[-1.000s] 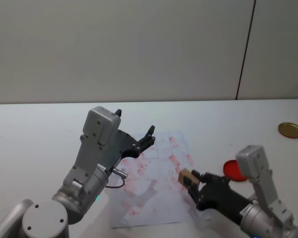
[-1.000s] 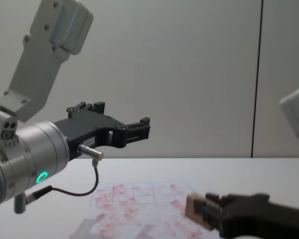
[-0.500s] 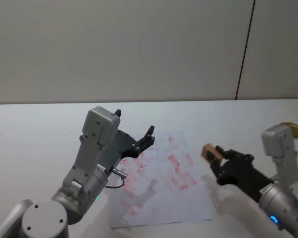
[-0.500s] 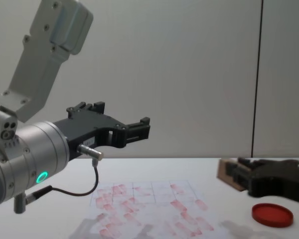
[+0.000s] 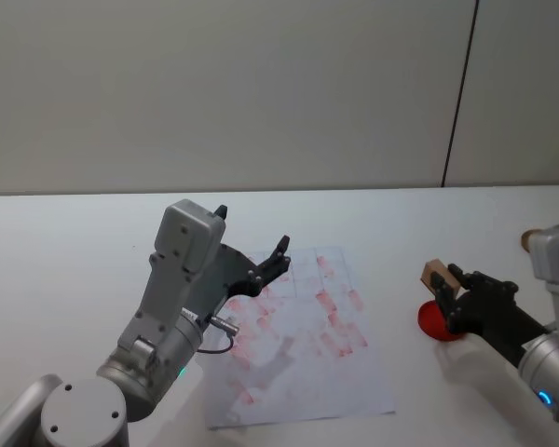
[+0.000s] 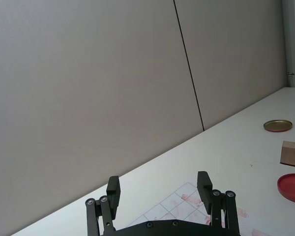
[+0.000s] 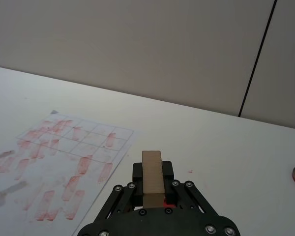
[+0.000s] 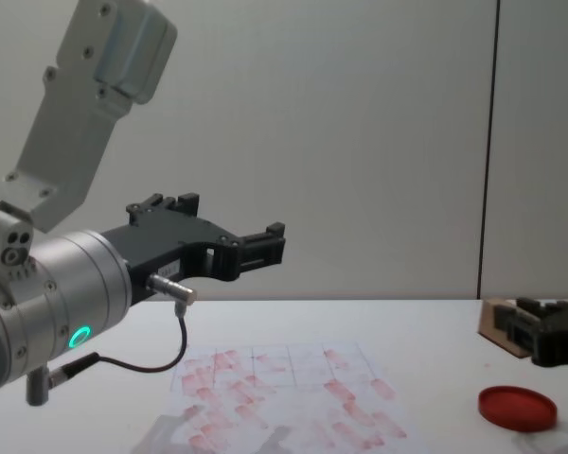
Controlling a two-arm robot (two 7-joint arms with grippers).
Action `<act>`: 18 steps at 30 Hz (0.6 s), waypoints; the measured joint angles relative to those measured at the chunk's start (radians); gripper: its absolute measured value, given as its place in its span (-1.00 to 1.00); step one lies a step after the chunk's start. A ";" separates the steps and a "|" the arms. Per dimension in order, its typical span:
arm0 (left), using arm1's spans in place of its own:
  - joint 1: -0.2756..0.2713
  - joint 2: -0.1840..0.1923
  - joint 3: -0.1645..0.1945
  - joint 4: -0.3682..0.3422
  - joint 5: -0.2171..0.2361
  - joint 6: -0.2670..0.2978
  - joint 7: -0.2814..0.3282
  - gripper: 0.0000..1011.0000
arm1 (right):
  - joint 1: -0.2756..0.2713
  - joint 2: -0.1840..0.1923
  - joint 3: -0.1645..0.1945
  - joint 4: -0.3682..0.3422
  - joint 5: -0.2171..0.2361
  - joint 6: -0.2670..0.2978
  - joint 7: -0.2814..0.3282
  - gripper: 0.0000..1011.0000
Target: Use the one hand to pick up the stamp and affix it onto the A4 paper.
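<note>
The stamp (image 5: 435,276) is a light tan wooden block held in my right gripper (image 5: 444,291), which is shut on it. It hangs just above the round red ink pad (image 5: 432,322), to the right of the A4 paper (image 5: 303,349). The right wrist view has the stamp (image 7: 152,178) standing upright between the black fingers, with the paper (image 7: 69,152) off to one side. In the chest view the stamp (image 8: 497,322) is above and to the left of the pad (image 8: 518,407). My left gripper (image 5: 278,256) hovers open over the paper's far left corner, holding nothing.
A gold round lid (image 6: 278,125) lies on the white table farther back on the right, behind my right arm. The paper (image 8: 275,402) carries many pinkish-red stamp marks on a faint grid. Bare white table surrounds the sheet.
My right gripper has carried the stamp rightward, from over the paper's right edge to above the red ink pad. The left arm has not moved.
</note>
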 joint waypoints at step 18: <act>0.000 0.000 0.000 0.000 0.000 0.000 0.000 0.96 | 0.023 0.000 0.012 0.083 -0.001 -0.003 -0.002 -0.57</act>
